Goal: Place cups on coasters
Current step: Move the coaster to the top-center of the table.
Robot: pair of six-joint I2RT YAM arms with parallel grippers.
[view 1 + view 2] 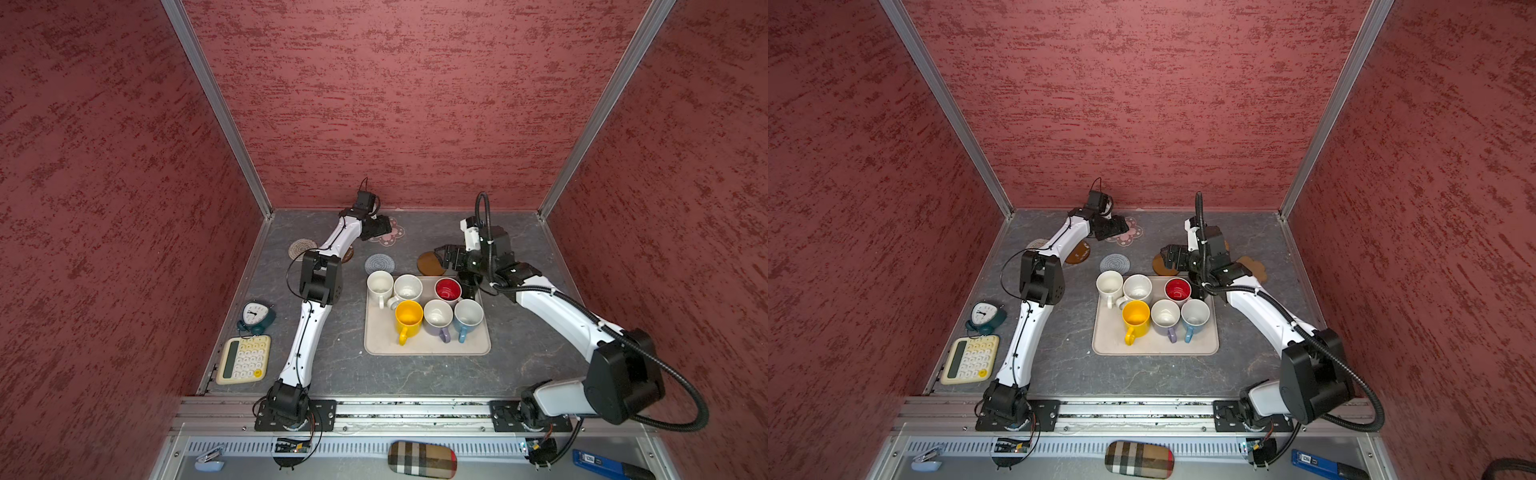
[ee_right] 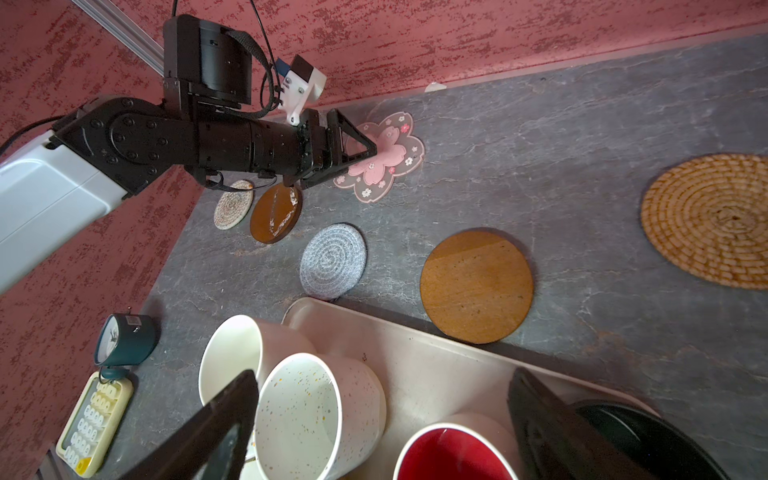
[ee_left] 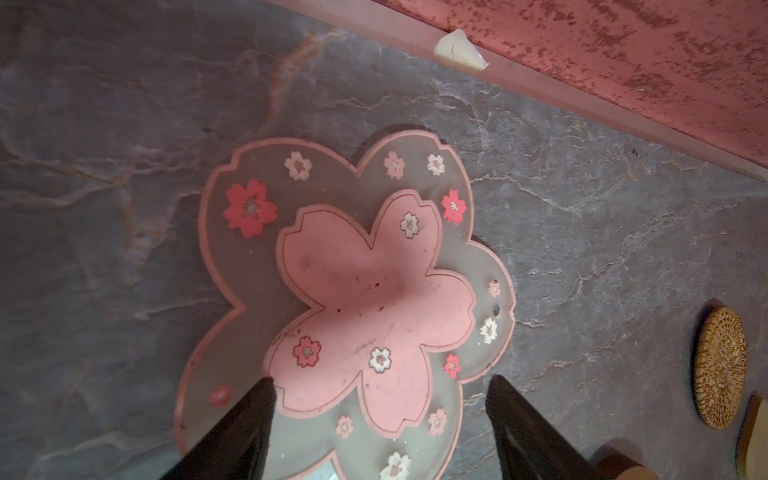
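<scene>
Ceramic mugs (image 1: 438,313) are crowding the tray (image 1: 428,347), so the released, empty right gripper (image 2: 383,371) should be pinching one wall only.

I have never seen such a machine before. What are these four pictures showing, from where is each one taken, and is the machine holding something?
The machine is two white robot arms, a left arm and a right arm, on a grey table. Two pictures look down on the whole scene; two come from cameras on the wrists. Each arm ends in a two-fingered end effector. The left end effector is open over the pink flower coaster; the right end effector is open over the mugs on the beige tray. Both hold nothing. More coasters, a clock and a calculator also lie there.
</scene>
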